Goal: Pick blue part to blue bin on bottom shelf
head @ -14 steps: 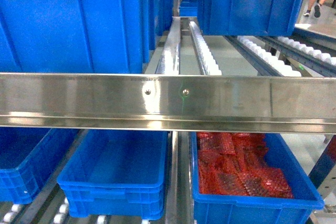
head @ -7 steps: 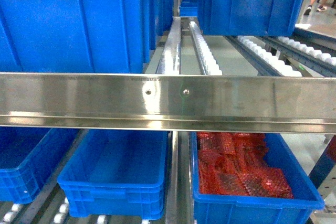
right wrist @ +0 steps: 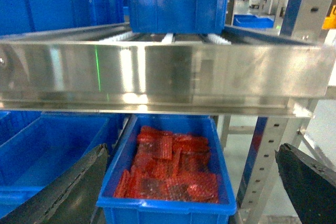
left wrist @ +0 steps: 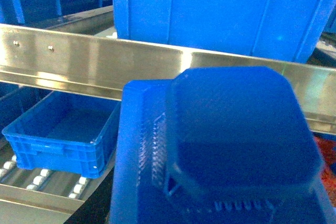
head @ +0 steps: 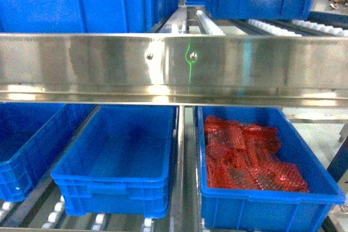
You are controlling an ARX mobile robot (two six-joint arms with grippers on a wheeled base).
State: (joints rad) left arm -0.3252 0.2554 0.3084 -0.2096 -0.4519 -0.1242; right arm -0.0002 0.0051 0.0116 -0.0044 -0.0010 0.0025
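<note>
Relation first: in the left wrist view the blue part (left wrist: 236, 140) fills the foreground from centre to 5 o'clock. The empty blue bin (left wrist: 55, 142) sits at 9 o'clock from it, well apart and lower, under the steel lip (left wrist: 94, 61). Left arm is clearly the nearer one. Left gripper fingers are hidden behind the part, so I can't tell if they clamp it; likely carried.

In the head view the bin (head: 109, 179) sits at 7 o'clock on the bottom shelf (head: 54, 218), judged the target, long axis running 12 to 6. Beside it at 3 o'clock is a bin of red net packets (head: 261, 210).

Right gripper (right wrist: 190, 153) is spread wide and holds nothing.

Part looks deep blue, octagonal block on a wider ribbed base, blurred edges.
</note>
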